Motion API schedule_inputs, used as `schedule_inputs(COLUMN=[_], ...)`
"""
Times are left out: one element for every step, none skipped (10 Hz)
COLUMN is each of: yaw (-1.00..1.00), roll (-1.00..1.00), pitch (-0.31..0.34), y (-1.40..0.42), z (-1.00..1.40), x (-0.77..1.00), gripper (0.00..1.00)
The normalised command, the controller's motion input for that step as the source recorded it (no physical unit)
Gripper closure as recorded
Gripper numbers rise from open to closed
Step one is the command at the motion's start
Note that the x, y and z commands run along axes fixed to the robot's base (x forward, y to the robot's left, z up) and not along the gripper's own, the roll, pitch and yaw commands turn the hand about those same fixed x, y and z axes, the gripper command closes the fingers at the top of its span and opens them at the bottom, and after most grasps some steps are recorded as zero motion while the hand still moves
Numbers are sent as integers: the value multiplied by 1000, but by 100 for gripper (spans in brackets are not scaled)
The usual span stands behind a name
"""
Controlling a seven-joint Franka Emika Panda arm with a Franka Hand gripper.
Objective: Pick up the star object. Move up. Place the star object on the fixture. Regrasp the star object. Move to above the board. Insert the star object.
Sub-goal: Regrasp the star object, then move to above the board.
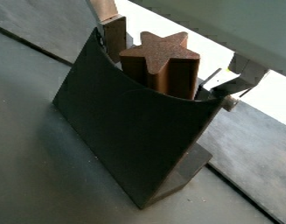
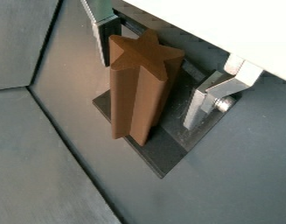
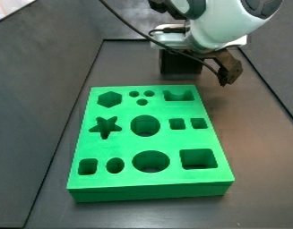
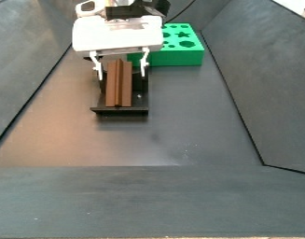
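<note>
The star object (image 2: 140,83), a long brown star-section block, stands on the fixture (image 1: 128,131). The gripper (image 4: 117,60) hangs over it with silver fingers (image 2: 212,98) spread wide, clear of the wood, holding nothing. The green board (image 3: 149,141) lies at the fixture's 6 o'clock in a side view. No writing is legible.

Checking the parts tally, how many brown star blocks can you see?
1. The star object stands on the fixture between the open gripper fingers, away from the board. The gripper could hide others behind it.
</note>
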Motion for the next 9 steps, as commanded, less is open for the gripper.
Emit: schedule_inputs(yaw=[-3, -3, -3, 0, -45, -49, -61, -67, -65], roll=[60, 59, 59, 0, -235, -235, -225, -194, -166], pitch=[-4, -4, -4, 0, -75, -73, -54, -42, -34], y=[-8, -8, -8, 0, 14, 13, 14, 16, 17], z=[-169, -169, -169, 0, 1000, 1000, 1000, 1000, 1000], x=[10, 10, 10, 0, 50, 49, 40, 32, 26], gripper=[0, 0, 0, 100, 100, 100, 100, 100, 100])
